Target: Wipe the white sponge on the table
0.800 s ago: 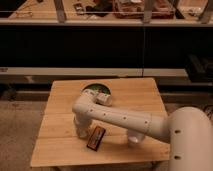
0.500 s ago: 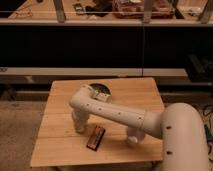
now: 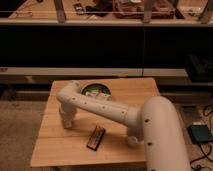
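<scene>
Wiping well means holding the white sponge (image 3: pixel 67 125), a pale block on the left part of the table (image 3: pixel 55 150) right under the arm's tip, flat and under light, even pressure as it slides along the planks. The gripper (image 3: pixel 67 118) points straight down onto it, though whether it is spread or clamped on the sponge I cannot tell. Strokes are best run over the bare wood to the left, clear of the dark bar (image 3: pixel 95 137) lying near on the right and the bowl (image 3: pixel 96 90) behind.
</scene>
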Controlling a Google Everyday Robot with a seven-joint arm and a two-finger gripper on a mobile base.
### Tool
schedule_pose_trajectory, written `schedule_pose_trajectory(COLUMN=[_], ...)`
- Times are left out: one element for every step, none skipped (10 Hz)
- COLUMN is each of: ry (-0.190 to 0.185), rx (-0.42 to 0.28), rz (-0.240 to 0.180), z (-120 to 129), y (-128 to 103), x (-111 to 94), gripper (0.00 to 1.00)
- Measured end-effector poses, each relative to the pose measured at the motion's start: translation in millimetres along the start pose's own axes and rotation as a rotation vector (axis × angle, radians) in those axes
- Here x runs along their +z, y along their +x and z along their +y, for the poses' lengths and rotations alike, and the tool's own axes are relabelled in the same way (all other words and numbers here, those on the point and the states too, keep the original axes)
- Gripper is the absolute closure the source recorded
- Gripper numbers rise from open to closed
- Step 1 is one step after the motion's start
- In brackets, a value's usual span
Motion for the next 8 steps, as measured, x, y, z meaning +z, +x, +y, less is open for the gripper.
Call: schedule_pose_trajectory(ry=[0.006, 0.010, 0.013, 0.021, 0.029, 0.038, 0.041, 0.040], rx=[-0.042, -0.094, -0.173, -0.219, -0.244, -0.270, -0.288, -0.299], rz=[-0.011, -0.028, -0.060, -0.079, -0.089, -0.096, -0.096, -0.098], z=[-15.6, -34.0, -61.5, -76.7, -84.7, -91.6, -92.0, -90.1], y=[-1.1, -5.2, -15.5, -23.7, -29.4, -36.7, -44.8, -52.1], x=[3.8, 9.4, 19.8, 25.9, 27.8, 27.7, 23.4, 20.7], gripper=[1.00, 1.00, 1.00, 1.00, 1.00, 1.00, 1.00, 1.00])
